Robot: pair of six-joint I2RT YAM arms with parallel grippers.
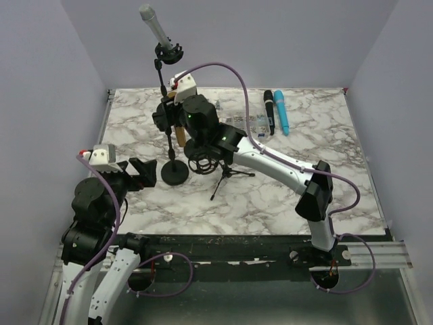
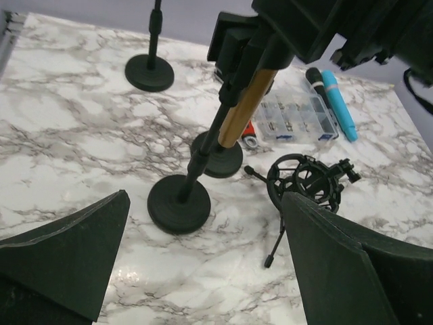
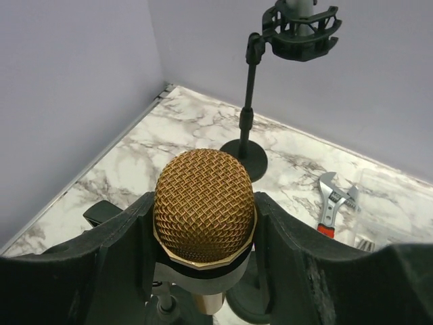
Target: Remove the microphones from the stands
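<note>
— Gold microphone [image 1: 179, 135] from above?
— Mostly hidden beneath the right gripper [image 1: 168, 115].
— Far stand [image 3: 247, 115] at the right wrist?
— Cut off at the top edge, grey microphone [image 3: 298, 5] too.
— Inside the clear box [image 2: 294, 122]?
— Too small to tell.

The top camera is looking down from behind; both wrist cameras are facing the gold microphone [image 3: 205, 206], the right one closely.
</note>
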